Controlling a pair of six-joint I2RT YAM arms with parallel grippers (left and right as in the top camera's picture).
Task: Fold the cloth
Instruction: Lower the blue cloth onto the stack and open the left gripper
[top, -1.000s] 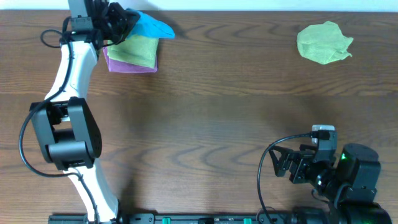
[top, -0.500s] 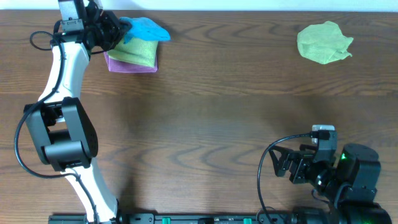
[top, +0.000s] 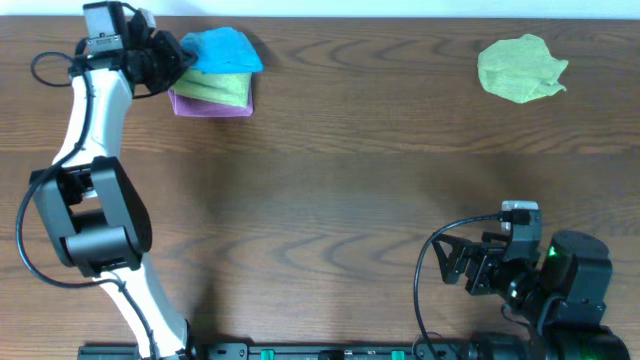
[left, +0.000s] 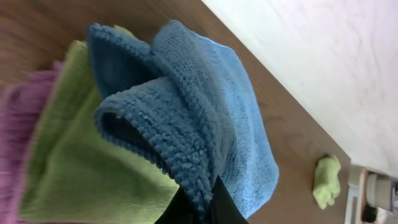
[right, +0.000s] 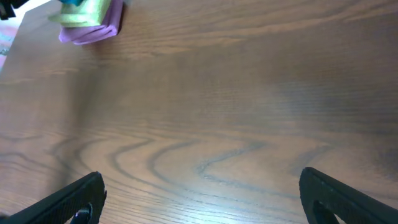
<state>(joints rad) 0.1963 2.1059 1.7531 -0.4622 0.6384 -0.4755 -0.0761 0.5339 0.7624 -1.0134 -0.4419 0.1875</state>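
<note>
Your left tool (left: 202, 205) pinches a bunched fold of the blue cloth (top: 222, 50), which is held up over the yellow-green cloth (top: 215, 88) and purple cloth (top: 200, 105) far-left on the counter (top: 340, 180), while your right tool (top: 448, 262) is spread; it looks light and limp, so hold the corners.

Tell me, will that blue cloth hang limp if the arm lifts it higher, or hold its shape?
Probably limp: the blue cloth bunches into soft, rounded folds where the left gripper pinches it. Likely light too, since one small pinch seems enough to gather it. Its fuzzy pile looks grippy, so it may tug the yellow-green cloth beneath.
</note>
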